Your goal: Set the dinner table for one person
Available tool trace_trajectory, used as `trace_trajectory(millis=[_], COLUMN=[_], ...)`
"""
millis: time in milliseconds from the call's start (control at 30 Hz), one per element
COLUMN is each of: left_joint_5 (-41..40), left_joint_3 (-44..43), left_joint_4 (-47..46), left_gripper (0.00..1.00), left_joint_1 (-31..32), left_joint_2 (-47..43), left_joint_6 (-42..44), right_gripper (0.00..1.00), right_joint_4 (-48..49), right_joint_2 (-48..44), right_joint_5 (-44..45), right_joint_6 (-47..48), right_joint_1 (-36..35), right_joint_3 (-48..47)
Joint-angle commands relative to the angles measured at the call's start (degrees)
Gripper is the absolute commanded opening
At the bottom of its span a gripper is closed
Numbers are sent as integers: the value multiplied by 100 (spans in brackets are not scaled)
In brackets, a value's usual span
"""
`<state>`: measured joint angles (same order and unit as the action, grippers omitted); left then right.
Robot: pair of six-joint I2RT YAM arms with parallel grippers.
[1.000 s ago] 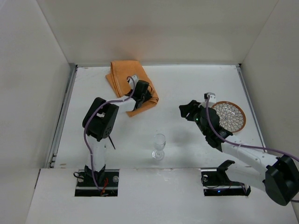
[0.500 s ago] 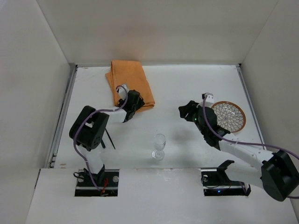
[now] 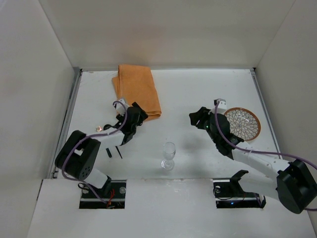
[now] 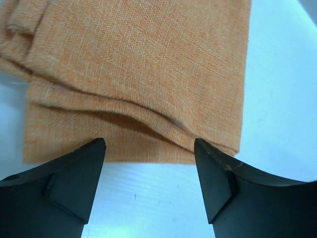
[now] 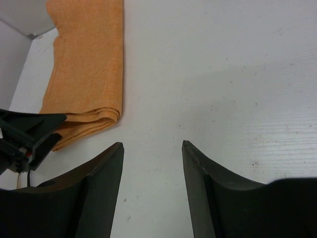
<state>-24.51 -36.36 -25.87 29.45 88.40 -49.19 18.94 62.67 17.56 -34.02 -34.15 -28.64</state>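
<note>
The white surface point(image 3: 208, 89) fills the walled workspace beneath both arms. The left end effector point(image 4: 148, 148) is spread and empty, with its 2 fingertips just short of the near edge of a folded orange cloth point(image 3: 137, 89) that lies at the far left of the surface. The right end effector point(image 5: 151, 148) is also spread and holds nothing, near a round patterned plate point(image 3: 242, 124) on the right. 1 clear wine glass point(image 3: 169, 155) stands upright toward the front, between the arms.
</note>
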Motion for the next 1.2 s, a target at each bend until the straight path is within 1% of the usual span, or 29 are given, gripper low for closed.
trace_trajectory(millis=[0, 67, 167, 267, 333, 400, 533, 633, 933, 1000, 1100, 1167], left_joint_5=[-194, -212, -19, 411, 736, 956, 1185, 1177, 984, 879, 747, 632], left_joint_3=[321, 471, 472, 332, 218, 130, -99, -248, -539, -574, -592, -618], left_joint_4=[-86, 63, 362, 574, 583, 557, 530, 521, 231, 249, 293, 371], left_gripper=[72, 73, 73, 73, 75, 75, 75, 73, 52, 45, 34, 32], left_joint_1=[-110, -312, -724, -1217, -1516, -1710, -1886, -1930, -1992, -2001, -1983, -1948], left_joint_2=[-752, -1016, -1132, -975, -843, -685, -316, -34, 590, 687, 670, 582], left_joint_6=[32, 41, 41, 85, 172, 260, 305, 331, 208, 191, 181, 208], right_gripper=[57, 57, 57, 57, 57, 57, 59, 59, 60, 60, 60, 60], right_joint_4=[383, 382, 409, 391, 409, 348, 400, 356, 365, 391, 383, 382], right_joint_2=[52, 52, 95, 113, 113, 122, 104, 114, 192, 149, 183, 192], right_joint_5=[10, 10, 2, -25, -33, -60, -112, -157, -236, -244, -253, -271], right_joint_6=[97, 97, 97, 97, 89, 97, 88, 106, 97, 80, 88, 80], right_joint_1=[-8, -8, -17, -34, -34, -34, -43, -52, -113, -122, -122, -122], right_joint_3=[-115, -133, -124, -150, -141, -168, -159, -186, -220, -212, -212, -229])
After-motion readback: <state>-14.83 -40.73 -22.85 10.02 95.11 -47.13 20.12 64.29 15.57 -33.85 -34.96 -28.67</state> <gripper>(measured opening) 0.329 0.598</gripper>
